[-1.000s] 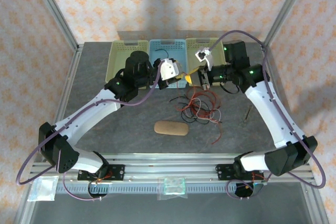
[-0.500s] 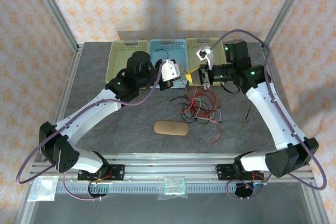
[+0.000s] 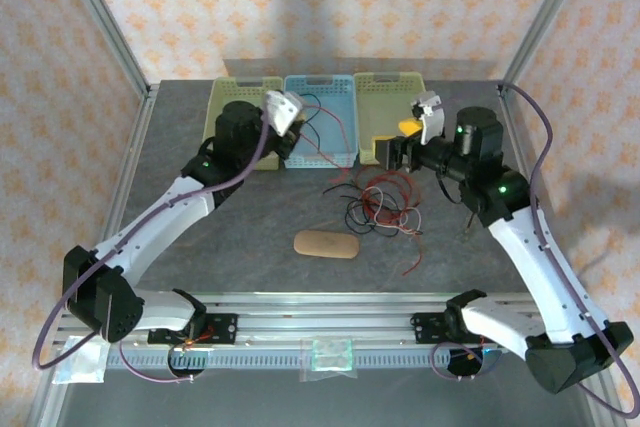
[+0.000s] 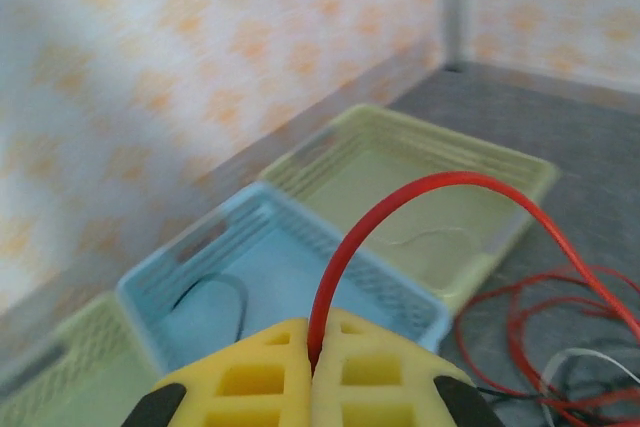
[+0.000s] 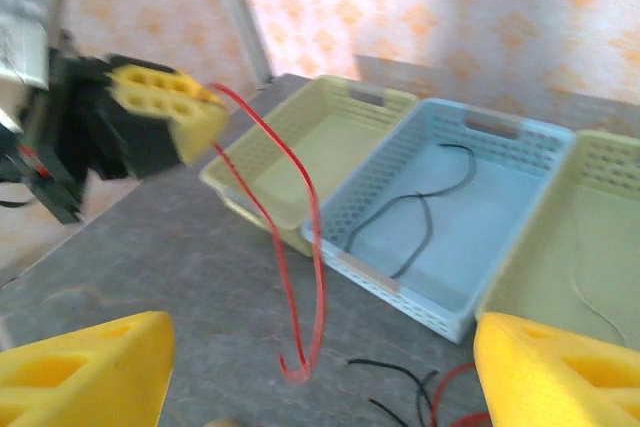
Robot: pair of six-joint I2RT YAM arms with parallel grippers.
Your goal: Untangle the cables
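Swung leftward, left claw (image 4: 312,359) clamps a red cable (image 4: 400,192), wrist view confirms; right claw (image 5: 320,372) gapes.

In the left wrist view, the left gripper (image 4: 312,347) is cut off at 6 o'clock and the red cable (image 4: 450,178) leaves at 3 o'clock. In the top view, which of the cables (image 3: 385,197) crosses which is too fine to tell.

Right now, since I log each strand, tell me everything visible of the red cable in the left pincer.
The red cable is thin, smooth, glossy, like plastic-coated wire. The left pincer is shut on it between yellow fingers. From there it arches up, then falls toward the tangle of cables on the grey table. I cannot tell where it ends.
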